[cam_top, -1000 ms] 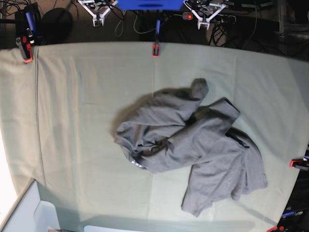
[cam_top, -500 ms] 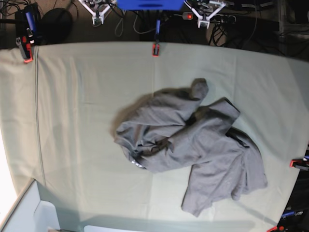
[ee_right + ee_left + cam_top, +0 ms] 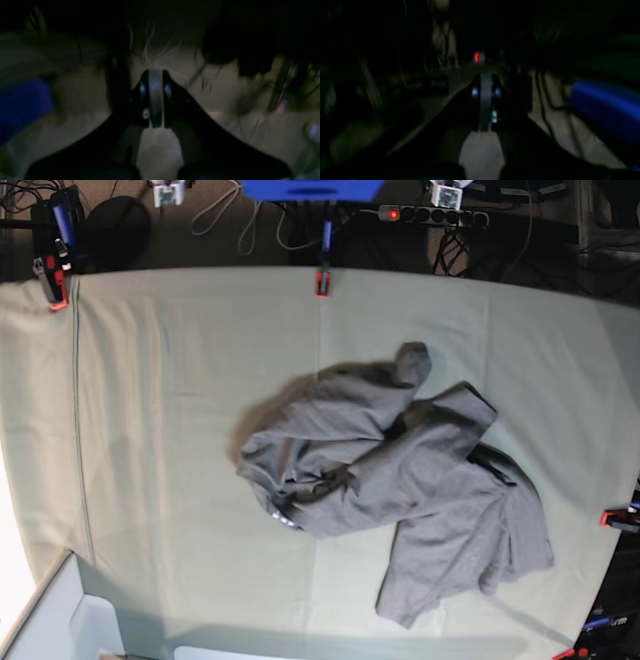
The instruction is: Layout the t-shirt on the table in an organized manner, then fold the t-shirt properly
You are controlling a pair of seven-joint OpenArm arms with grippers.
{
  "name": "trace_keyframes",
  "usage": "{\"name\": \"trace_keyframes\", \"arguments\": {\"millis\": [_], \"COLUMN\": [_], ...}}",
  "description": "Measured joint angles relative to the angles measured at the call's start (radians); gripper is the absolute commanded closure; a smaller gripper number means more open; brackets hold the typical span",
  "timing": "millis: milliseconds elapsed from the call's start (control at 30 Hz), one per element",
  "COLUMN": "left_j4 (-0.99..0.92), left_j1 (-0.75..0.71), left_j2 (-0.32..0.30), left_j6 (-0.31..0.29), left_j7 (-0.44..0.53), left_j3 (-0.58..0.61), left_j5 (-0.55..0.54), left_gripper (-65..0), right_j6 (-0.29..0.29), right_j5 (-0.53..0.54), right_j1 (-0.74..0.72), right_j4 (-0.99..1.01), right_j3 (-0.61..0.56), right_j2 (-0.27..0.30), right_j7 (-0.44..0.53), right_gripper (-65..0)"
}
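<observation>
1. Grey t-shirt is seen crumpled near the middle of the table, stretched from upper left to lower right
2. Left gripper is pressed shut, empty
3. Right gripper is pressed shut, empty

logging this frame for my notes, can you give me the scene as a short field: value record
t-shirt: dark grey, crumpled in a heap, not laid out
position: right of centre on the table
table: pale green cloth, red clips at the edges
left gripper: shut, holding nothing, off the table
right gripper: shut, holding nothing, off the table
task stage: not begun
</observation>
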State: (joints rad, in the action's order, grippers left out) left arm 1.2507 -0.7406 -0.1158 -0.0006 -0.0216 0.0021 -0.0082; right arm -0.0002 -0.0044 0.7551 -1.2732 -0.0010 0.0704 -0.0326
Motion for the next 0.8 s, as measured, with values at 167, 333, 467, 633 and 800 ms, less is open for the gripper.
{"name": "trace_keyframes", "arguments": {"millis": [167, 333, 467, 633, 800], "left_j4": [0.296, 0.541, 0.648, 0.715, 0.706], "left_j1": [-0.105, -0.098, -0.095, -0.045, 0.024], "left_j2": [-0.039, -0.037, -0.033, -0.028, -0.008], "left_j6": [0.000, -0.005, -0.002, 0.000, -0.004], "left_j7": [-0.113, -0.323, -0.376, -0.380, -0.387], "left_j3": [-0.002, -0.002, -0.003, -0.004, -0.003], "left_j5": [0.000, 0.000, -0.001, 0.002, -0.002], "left_gripper": [0.0, 0.0, -1.0, -20.5, -39.5], "right_j6": [0.001, 0.003, 0.003, 0.004, 0.004], "right_j5": [-0.002, -0.002, 0.004, 0.005, 0.005], "right_j1": [0.144, 0.169, 0.137, 0.071, 0.029], "right_j4": [-0.338, -0.595, -0.713, -0.729, -0.729], "right_j3": [0.010, 0.049, 0.051, 0.042, 0.034], "right_j2": [0.034, 0.040, 0.043, 0.040, 0.040], "right_j7": [-0.007, -0.180, -0.271, -0.274, -0.272], "right_gripper": [0.0, 0.0, 0.0, 0.0, -4.3]}}
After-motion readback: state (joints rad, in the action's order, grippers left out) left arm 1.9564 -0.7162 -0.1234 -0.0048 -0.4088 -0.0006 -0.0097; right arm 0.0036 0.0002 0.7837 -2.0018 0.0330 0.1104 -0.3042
